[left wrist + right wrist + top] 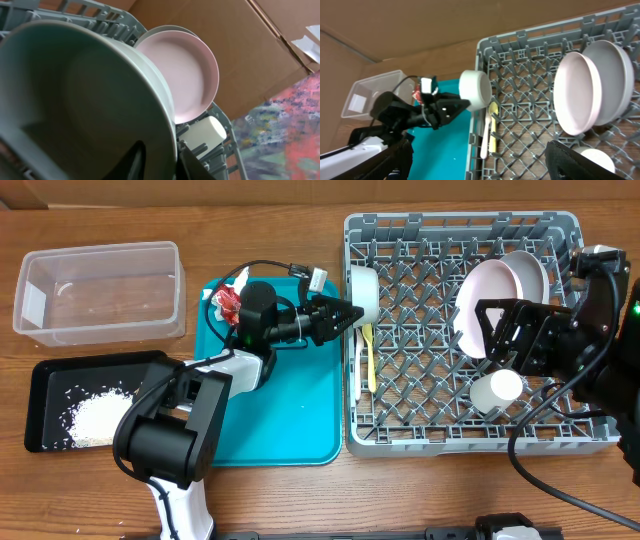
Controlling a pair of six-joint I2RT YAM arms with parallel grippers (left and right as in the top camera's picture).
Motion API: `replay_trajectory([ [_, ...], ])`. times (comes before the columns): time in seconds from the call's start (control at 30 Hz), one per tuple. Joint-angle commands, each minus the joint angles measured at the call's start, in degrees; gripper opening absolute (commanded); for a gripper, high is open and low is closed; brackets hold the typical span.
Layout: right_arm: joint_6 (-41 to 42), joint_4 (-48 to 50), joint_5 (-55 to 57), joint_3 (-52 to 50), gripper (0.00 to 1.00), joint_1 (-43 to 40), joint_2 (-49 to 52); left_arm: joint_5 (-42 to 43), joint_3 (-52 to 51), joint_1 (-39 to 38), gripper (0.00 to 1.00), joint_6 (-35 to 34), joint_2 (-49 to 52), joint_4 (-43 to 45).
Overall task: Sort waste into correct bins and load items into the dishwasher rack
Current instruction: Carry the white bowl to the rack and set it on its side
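Observation:
My left gripper (350, 310) is opening around the rim of the small pale bowl (363, 290) at the left edge of the grey dishwasher rack (460, 438). In the left wrist view the bowl (75, 90) fills the frame, with my fingers (160, 161) parted around its rim. Two plates (500, 288) stand on edge in the rack. The white cup (497, 390) lies below them. The white fork (359, 370) and yellow spoon (369, 355) lie in the rack's left side. My right gripper (490, 335) hovers wide open and empty by the plates. The red wrapper (226, 302) lies on the teal tray. No napkin or brown lump shows.
The clear tub (100, 330) stands at the far left. The black tray (50, 380) in front of it holds white rice (95, 418). The teal tray (300, 410) lies between the bins and the rack. My left arm stretches across the teal tray.

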Motion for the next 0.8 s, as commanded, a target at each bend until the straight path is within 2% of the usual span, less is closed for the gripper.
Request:
replay_trajectory([
  [0.0, 0.09, 0.04, 1.51, 0.13, 0.88, 0.04, -0.31, 3.32, 0.72, 1.64, 0.42, -0.15, 0.87, 0.11],
  [0.03, 0.09, 0.07, 1.51, 0.13, 0.88, 0.04, -0.31, 4.57, 0.72, 2.03, 0.50, -0.15, 0.87, 0.09],
  [0.07, 0.09, 0.09, 1.49, 0.13, 0.88, 0.04, -0.31, 5.42, 0.72, 2.34, 0.68, -0.15, 0.87, 0.07],
  [0.1, 0.09, 0.07, 1.51, 0.13, 0.88, 0.04, -0.31, 6.71, 0.72, 2.75, 1.00, -0.46, 0.87, 0.09],
  [0.23, 0.09, 0.07, 1.49, 0.13, 0.89, 0.04, -0.31, 9.22, 0.72, 4.22, 1.00, -2.73, 0.76, 0.20],
  [0.43, 0.09, 0.02, 1.51, 0.13, 0.89, 0.04, -0.31, 12.17, 0.72, 5.64, 1.00, -8.39, -1.31, 5.70],
  [0.57, 0.09, -0.07, 1.49, 0.13, 0.89, 0.04, -0.31, 12.09, 0.72, 5.81, 1.00, -8.72, -5.01, 5.22],
  [0.67, 0.11, -0.24, 1.46, 0.13, 0.89, 0.04, -0.31, 9.70, 0.72, 6.71, 1.00, -7.72, -9.11, -0.17],
  [0.77, 0.11, -0.24, 1.46, 0.13, 0.91, 0.04, -0.31, 4.24, 0.72, 8.26, 1.00, -2.19, -14.16, -11.91],
])
